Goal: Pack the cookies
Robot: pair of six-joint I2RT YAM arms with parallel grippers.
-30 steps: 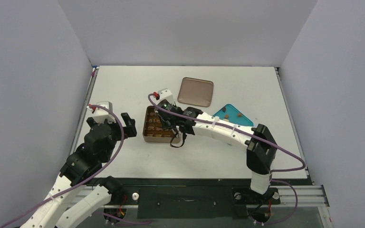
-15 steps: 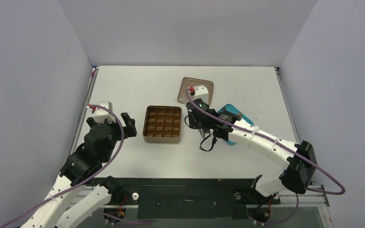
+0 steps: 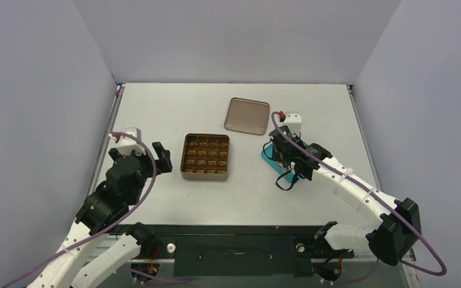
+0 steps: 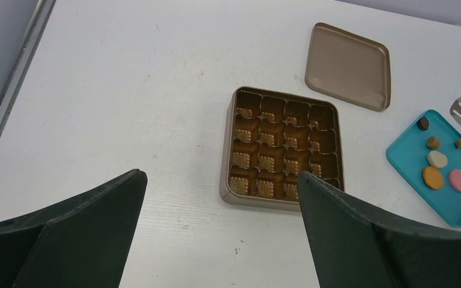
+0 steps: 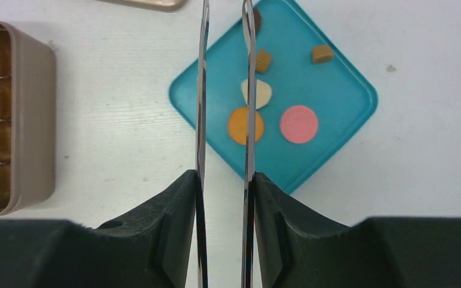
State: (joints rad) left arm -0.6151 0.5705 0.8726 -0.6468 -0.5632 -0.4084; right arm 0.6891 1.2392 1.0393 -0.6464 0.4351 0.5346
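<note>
Swung from the tin (image 4: pixel 225 156) to over the teal plate (image 5: pixel 336 102), the right gripper (image 5: pixel 225 18) holds metal tongs narrowly parted and empty, six cookies (image 5: pixel 298 123) beneath and beside them still unpacked; left gripper (image 4: pixel 221 177) gapes idle.

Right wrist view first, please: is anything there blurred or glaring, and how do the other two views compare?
Right wrist view: cookies and teal plate sharp, thin glints on the metal tongs; left wrist view: tin crisp, left gripper dark and featureless; top external view: even light, soft shadows.
</note>
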